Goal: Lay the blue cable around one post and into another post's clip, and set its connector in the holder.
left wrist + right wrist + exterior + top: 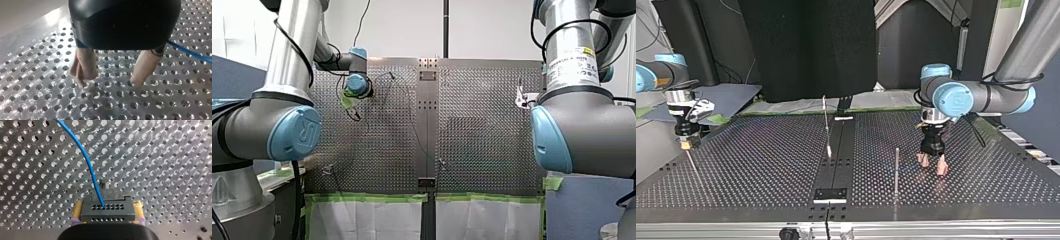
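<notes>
The blue cable (85, 157) comes out of a hole in the upper row of a dark grey connector (110, 213). From there it curves away from the connector over the perforated metal surface (162, 157). The connector is a block with two rows of small holes. It is held just above the surface, with a small metal stud on the surface just beyond it.

My right gripper (107, 203) pinches the connector. Its pale yellowish fingers (77, 212) press against the block's two short sides.

In the top view a thin upright post (896, 170) stands well apart from the connector, across the dark centre strip. A slanted thin rod with a pale tip (826, 125) rises from that strip, between the connector and the post.

My left gripper (110, 80) is farther from the connector than the post is and hangs just above the surface. Its beige-padded fingers (85, 62) are spread and nothing is between them. A stretch of the cable passes just beside one of these fingers, far from the connector end. I cannot tell whether the cable touches the post.
</notes>
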You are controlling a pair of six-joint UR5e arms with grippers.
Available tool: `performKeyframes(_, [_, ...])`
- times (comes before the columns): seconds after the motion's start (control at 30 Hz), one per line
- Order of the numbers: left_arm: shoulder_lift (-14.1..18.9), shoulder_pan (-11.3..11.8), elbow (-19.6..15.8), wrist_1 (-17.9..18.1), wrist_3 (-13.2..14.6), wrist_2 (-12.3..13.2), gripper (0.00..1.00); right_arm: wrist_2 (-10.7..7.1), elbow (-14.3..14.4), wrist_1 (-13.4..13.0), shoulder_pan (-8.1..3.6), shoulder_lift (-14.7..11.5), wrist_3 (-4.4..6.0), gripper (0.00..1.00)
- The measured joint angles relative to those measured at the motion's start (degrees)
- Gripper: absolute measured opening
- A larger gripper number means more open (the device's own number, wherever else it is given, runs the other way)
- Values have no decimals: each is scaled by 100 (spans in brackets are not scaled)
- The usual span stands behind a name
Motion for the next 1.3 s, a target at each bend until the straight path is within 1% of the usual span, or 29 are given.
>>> performKeyframes(0.33, [1, 10, 4, 4, 0, 23, 100, 34, -4, -3, 9, 1, 8, 0])
performKeyframes(0.37, [0, 10, 7, 4, -1, 24, 100, 38, -4, -3, 10, 1, 9, 11])
performKeyframes(0.4, [0, 11, 8, 5, -1, 25, 100, 42, -4, -3, 10, 1, 9, 11])
performKeyframes(0.47, [-2, 12, 8, 5, -1, 26, 100, 59, -4, -3, 16, 1, 10, 24])
performKeyframes(0.5, [-3, 13, 8, 5, -1, 26, 100, 65, -4, -3, 20, 1, 10, 24])
performKeyframes(0.53, [-2, 13, 7, 5, -1, 26, 100, 71, -4, -3, 24, 1, 10, 37])
performKeyframes(0.57, [-2, 13, 8, 5, -1, 26, 100, 69, -5, 3, 19, 2, 10, 41])
performKeyframes(0.6, [-2, 13, 8, 7, -1, 26, 100, 37, -7, 7, -23, 5, 10, 41])
performKeyframes(0.63, [-2, 13, 9, 9, -1, 26, 100, 22, -15, 10, -53, 6, 11, 61])
performKeyframes(0.67, [-3, 13, 9, 10, -2, 26, 100, 20, -15, 17, -58, 6, 10, 71])
performKeyframes(0.7, [-3, 12, 9, 11, -1, 27, 100, 17, -14, 18, -57, 6, 10, 71])
performKeyframes(0.73, [-2, 13, 9, 12, -1, 26, 100, 18, -12, 18, -63, 8, 9, 81])
performKeyframes(0.77, [-2, 13, 9, 12, -1, 26, 100, 18, -9, 18, -65, 11, 9, 97])
performKeyframes(0.8, [-2, 14, 10, 14, -1, 27, 100, 18, -6, 19, -65, 12, 9, 97])
performKeyframes(0.83, [-2, 15, 10, 15, -1, 27, 100, 18, -4, 19, -65, 14, 9, 100])
performKeyframes(1.3, [-2, 25, 11, 7, -1, 50, 100, 18, -5, 18, -65, 13, 9, 100])
